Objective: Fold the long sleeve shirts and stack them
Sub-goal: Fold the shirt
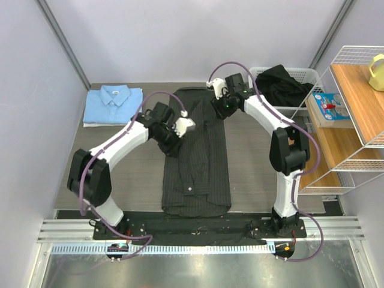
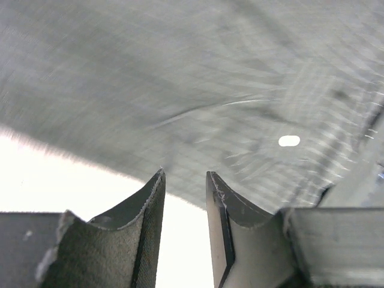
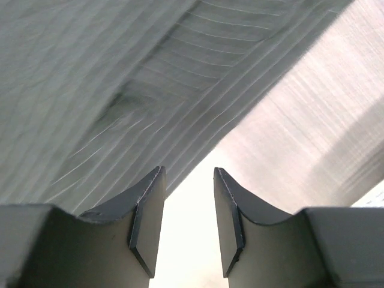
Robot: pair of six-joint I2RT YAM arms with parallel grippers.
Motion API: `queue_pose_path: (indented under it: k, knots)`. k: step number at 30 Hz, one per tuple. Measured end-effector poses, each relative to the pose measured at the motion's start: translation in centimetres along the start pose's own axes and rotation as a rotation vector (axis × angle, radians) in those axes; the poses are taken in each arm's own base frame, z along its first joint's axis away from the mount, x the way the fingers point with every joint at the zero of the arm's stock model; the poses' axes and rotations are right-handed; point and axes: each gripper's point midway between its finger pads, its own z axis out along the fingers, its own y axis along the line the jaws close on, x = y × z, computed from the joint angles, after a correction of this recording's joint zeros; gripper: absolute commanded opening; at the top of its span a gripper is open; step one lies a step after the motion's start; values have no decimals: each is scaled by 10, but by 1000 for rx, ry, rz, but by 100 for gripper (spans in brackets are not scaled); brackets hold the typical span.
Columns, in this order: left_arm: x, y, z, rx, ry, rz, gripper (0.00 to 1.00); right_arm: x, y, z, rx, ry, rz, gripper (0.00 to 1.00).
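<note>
Left gripper point(image 2: 185, 180) and right gripper point(image 3: 189, 174) both have jaws apart with nothing between them, low over the far part of the striped shirt point(image 1: 198, 162), which lies lengthwise on the table point(image 1: 258, 156). Pinching only the top layer, or lifting unevenly, would likely pull its folds open. Blue shirt point(image 1: 113, 105) sits folded far left.

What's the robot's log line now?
left gripper: open, over black pinstriped button-up shirt | right gripper: open, at its edge | light blue shirt: folded, far left
</note>
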Motion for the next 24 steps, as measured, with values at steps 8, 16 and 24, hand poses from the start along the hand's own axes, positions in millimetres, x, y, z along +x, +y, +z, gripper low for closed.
queue_pose_path:
  k: [8, 16, 24]
  knots:
    - [42, 69, 35, -3, 80, -296, 31, 52, 73, -22, -185, 70, 80, 41]
    - [45, 97, 69, 17, 101, -377, 30, 105, 85, 18, -222, 217, 150, 39]
    - [23, 147, 72, -21, 24, -438, 29, 66, 38, 53, -145, 123, 167, 41]
